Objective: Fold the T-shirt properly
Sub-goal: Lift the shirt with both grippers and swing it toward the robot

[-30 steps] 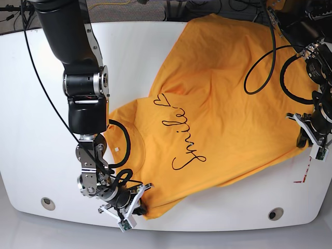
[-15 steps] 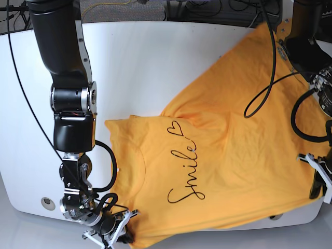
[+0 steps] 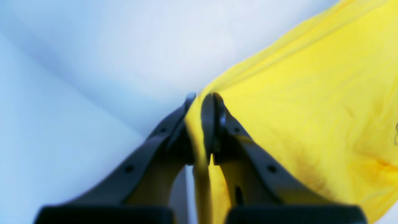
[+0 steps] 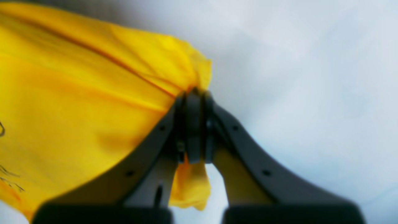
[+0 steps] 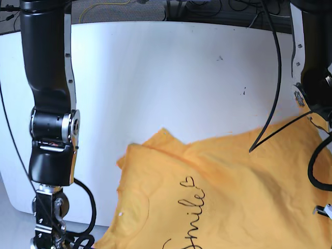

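The T-shirt (image 5: 233, 181) is mustard yellow with black "Smile" script (image 5: 192, 194). It lies spread over the near part of the white table (image 5: 155, 78) and runs off the bottom of the base view. In the left wrist view, my left gripper (image 3: 201, 98) is shut on an edge of the T-shirt (image 3: 311, 93), and fabric hangs down between its fingers. In the right wrist view, my right gripper (image 4: 193, 95) is shut on a bunched corner of the T-shirt (image 4: 77, 93). Both grippers lie outside the base view's frame.
The right-wrist arm (image 5: 49, 129) stands tall at the left of the base view. The left-wrist arm (image 5: 311, 62) is at the right, and its black cable (image 5: 272, 119) hangs over the shirt. Cables lie beyond the table's far edge.
Both arms have pulled back toward the near edge, dragging the T-shirt with them. The shirt has slid away from the far edge of the table, and both grippers have left the base view.
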